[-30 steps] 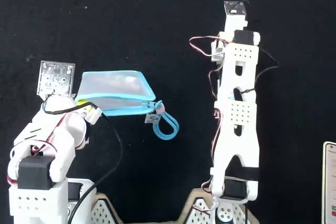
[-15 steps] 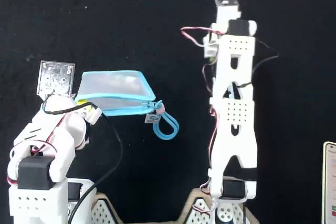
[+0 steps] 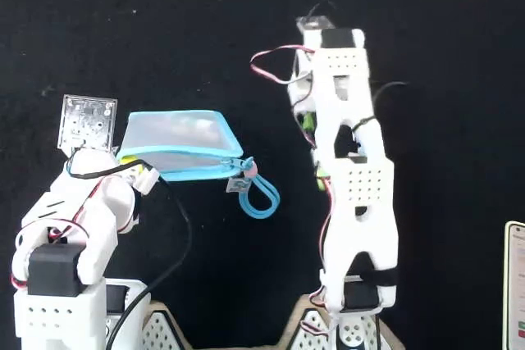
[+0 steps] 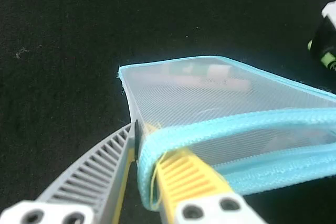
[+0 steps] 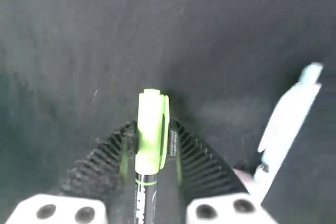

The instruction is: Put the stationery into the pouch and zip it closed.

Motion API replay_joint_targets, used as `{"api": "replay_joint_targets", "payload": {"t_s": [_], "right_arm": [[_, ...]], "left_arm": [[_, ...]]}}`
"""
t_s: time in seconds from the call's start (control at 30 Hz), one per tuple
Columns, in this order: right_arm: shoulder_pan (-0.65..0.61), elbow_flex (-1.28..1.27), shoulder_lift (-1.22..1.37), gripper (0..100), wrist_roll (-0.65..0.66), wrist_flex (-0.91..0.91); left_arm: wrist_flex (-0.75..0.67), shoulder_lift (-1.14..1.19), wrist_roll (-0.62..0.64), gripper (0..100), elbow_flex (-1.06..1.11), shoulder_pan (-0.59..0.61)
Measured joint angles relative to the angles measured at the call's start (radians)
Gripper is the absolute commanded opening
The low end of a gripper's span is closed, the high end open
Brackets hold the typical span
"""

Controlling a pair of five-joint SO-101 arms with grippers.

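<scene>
Right jaws are clamped on a pen point(image 5: 150, 129) with a lime-green cap and a black barrel below the cap. It lies lengthwise between the two dark ribbed fingers point(image 5: 202, 161), cap end poking past the tips. Past them is black surface point(image 5: 79, 35), and off to one side a pale blurred strip point(image 5: 286, 124) with a light-blue tip (can't tell what it is).

Left jaws are clamped on one end of the pouch point(image 4: 210, 103). The grey ribbed finger point(image 4: 97, 179) is on one face and the yellow finger point(image 4: 189, 179) on the other, pinching the light-blue zip edge. The pouch is translucent mesh with blue trim, and white pieces point(image 4: 226, 74) show through the mesh toward its far side.

In the high view the left arm point(image 3: 74, 227) sits low at the near left. The pouch is just ahead of it, zip edge toward the arm bases. A blue loop point(image 3: 261, 196) hangs off the zip pull at the end away from the left jaws. The right arm point(image 3: 349, 161) is stretched long over the surface, apart from the pouch, so the pen is outside it. A phone sits at the right edge.
</scene>
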State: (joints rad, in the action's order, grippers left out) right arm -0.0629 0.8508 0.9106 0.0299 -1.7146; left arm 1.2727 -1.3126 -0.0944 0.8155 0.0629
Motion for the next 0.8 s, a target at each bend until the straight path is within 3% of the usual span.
{"api": "replay_joint_targets", "payload": {"t_s": [0.4, 0.5, 0.6, 0.8], "right_arm": [[0.006, -0.887, -0.439, 1.5, 0.035, 0.497], [0.006, -1.094, -0.577, 10.0, 0.035, 0.606], [0.003, -1.174, -0.646, 17.7, 0.035, 0.62], [0.006, -1.171, -0.654, 13.7, 0.037, 0.62]], "left_arm": [[0.0, 0.0, 0.0, 3, 0.0, 0.0], [0.0, 0.0, 0.0, 3, 0.0, 0.0], [0.0, 0.0, 0.0, 3, 0.0, 0.0], [0.0, 0.0, 0.0, 3, 0.0, 0.0]]}}
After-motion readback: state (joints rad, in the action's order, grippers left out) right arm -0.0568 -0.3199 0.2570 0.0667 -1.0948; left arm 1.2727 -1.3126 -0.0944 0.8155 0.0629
